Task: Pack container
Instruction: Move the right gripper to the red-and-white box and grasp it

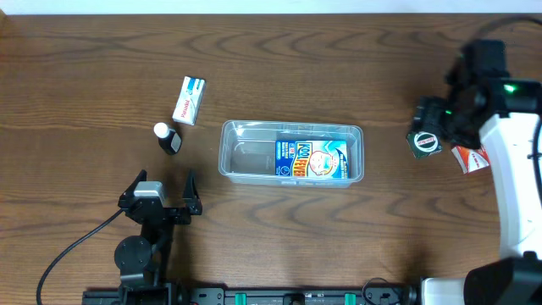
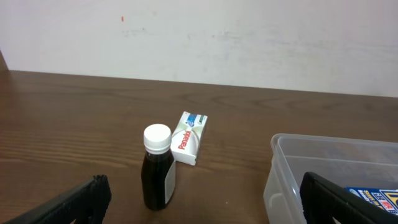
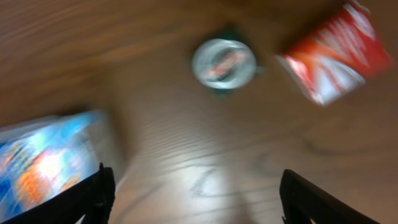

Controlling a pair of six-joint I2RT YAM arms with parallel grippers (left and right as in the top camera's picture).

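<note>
A: Noted: the container is set at mid-table, with a blue box laid flat in its right half. Claws?

B: The left gripper is held wide and empty near the container's left front corner. The right gripper is seen spread with nothing between. That view is blurred, so it is probably empty.

A: Risks?

B: The square green box and the red pack, right of the container, lie close together. One may be nudged when the other is taken. The dark bottle, left of the container, stands upright beside the Panadol box and could be toppled by a finger.
</note>
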